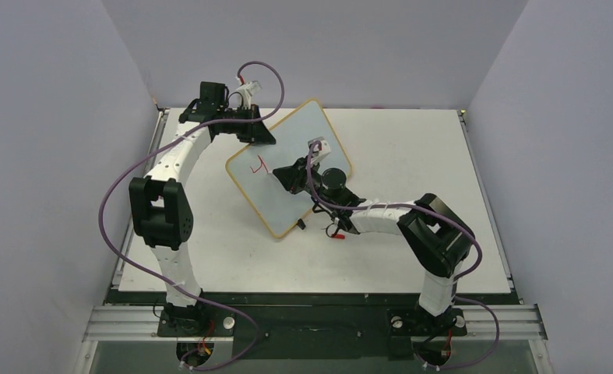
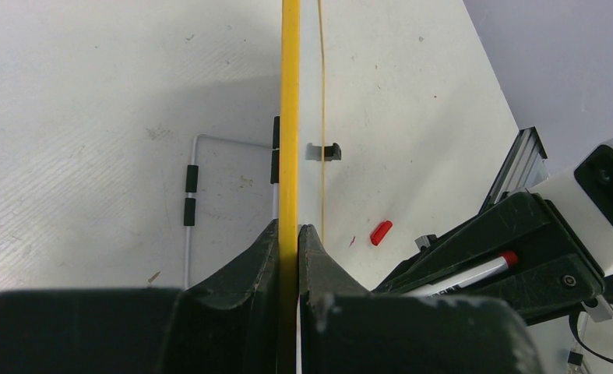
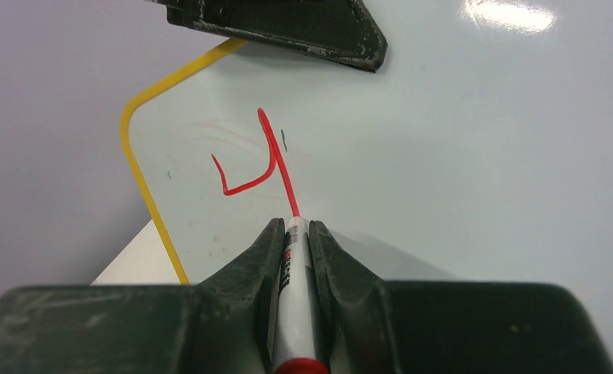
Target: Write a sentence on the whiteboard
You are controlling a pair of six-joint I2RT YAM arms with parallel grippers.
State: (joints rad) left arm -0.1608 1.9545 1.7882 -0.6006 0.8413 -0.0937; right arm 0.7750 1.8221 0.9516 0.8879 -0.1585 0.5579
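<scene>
The whiteboard, white with a thin yellow frame, stands tilted in the middle of the table. My left gripper is shut on its yellow edge, one finger on each side. My right gripper is shut on a white marker with a red end, its tip touching the board. The sentence on it is a single red letter y, and the marker tip rests at the foot of its long stroke. From above, the letter lies just left of the right gripper.
A red marker cap lies on the table beside the board, near the right arm. A wire stand and a black clip lie under the board's edge. Grey walls enclose the table on three sides.
</scene>
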